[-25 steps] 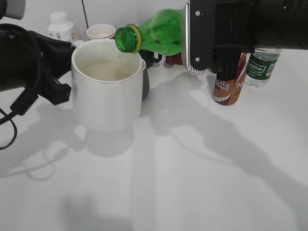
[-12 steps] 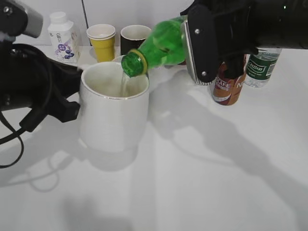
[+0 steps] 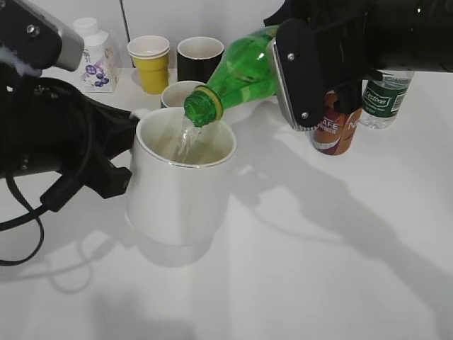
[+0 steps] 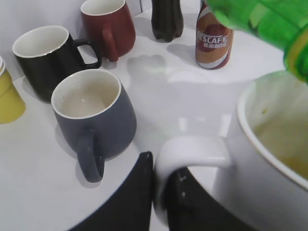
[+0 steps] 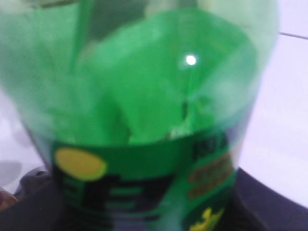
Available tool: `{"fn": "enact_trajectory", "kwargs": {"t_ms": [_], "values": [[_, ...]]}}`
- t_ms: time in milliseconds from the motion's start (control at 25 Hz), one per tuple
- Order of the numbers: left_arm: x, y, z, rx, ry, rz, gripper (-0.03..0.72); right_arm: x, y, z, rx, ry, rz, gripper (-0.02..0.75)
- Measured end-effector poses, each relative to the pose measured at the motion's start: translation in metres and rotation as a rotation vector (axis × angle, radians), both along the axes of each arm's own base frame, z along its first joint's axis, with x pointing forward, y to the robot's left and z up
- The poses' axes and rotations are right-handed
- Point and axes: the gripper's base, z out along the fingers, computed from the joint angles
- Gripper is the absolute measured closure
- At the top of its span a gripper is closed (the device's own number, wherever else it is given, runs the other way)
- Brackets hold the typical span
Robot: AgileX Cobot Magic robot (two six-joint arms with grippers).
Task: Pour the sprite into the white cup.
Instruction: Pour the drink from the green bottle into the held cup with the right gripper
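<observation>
The sprite is a green bottle, uncapped and tilted mouth-down to the left. A clear stream runs from its mouth into the white cup. My right gripper is shut on the bottle's body. The green label with its yellow dot fills the right wrist view, where the right gripper shows only as dark edges beside it. My left gripper is shut on the white cup's handle, one finger on each side, as the left wrist view shows. The cup's wall and rim fill that view's right side.
A grey mug stands just behind the white cup, with a black mug and a red mug beyond. A yellow paper cup and a milk bottle stand at the back left. A brown coffee bottle and a water bottle stand on the right.
The white cup has moved down and to the right in my left gripper. The sprite has tipped further mouth-down, and liquid now streams into the cup.
</observation>
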Motion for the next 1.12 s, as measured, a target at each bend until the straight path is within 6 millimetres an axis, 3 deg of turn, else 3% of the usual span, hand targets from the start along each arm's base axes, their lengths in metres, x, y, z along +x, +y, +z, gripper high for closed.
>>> {"fn": "enact_trajectory", "kwargs": {"t_ms": [1120], "values": [[-0.0004, -0.0005, 0.0, 0.019, -0.017, -0.017, 0.638, 0.0003, 0.0001, 0.0008, 0.003, -0.002, -0.001, 0.343]]}}
